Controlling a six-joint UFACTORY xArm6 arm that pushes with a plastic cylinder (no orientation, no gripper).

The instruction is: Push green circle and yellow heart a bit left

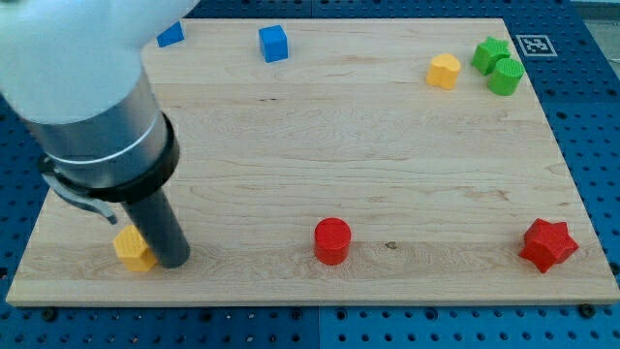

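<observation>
Hand there is none on this arm: it ends in a plain rod, so nothing opens, closes or grips. My tip [172,262] rests at the view's bottom left, touching or just beside a yellow block [133,248] whose shape the rod partly covers.

The task's things sit well apart from it, at the view's top right: the green circle [506,77] and, to its left, the yellow heart [445,71]. A green star [489,53] sits against the circle's upper left.

Judging by this, the push is not yet begun; the step in hand is the approach. The next move calls for crossing the bench [310,145] to the circle's right side, then sweeping left so both pieces shift a little, without dragging the star far.

A red cylinder [331,240], a red star [548,244] and a blue cube [274,43] lie clear of that path. Another blue block [171,34] is half hidden behind the arm's body.
</observation>
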